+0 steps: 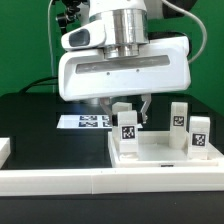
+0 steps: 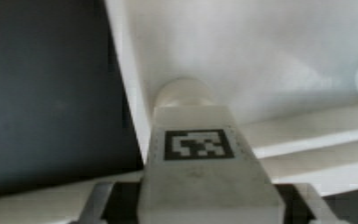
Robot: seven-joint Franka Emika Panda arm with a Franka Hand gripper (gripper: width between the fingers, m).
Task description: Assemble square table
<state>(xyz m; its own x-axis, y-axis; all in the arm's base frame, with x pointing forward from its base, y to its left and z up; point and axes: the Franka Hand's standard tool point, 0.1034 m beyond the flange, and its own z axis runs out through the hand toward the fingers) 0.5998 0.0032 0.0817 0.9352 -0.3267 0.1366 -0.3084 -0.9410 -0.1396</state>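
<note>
Jaws of the two-finger gripper (image 1: 132,105) stand partly closed around one small white blocky plastic leg (image 2: 201,140), which the wrist view shows upright between the fingers (image 2: 114,200) with its black-and-white tag facing the camera, a hold judged suited to turning it in its corner hole. Beneath the arm, the one white plastic square slab with raised rim (image 1: 150,152) lies against the long low white border wall (image 1: 110,182), apparently so it cannot slide. Legs in sight number four: one gripped, one leg (image 1: 129,129) on the slab and two legs (image 1: 189,128) at the exterior view's right.
</note>
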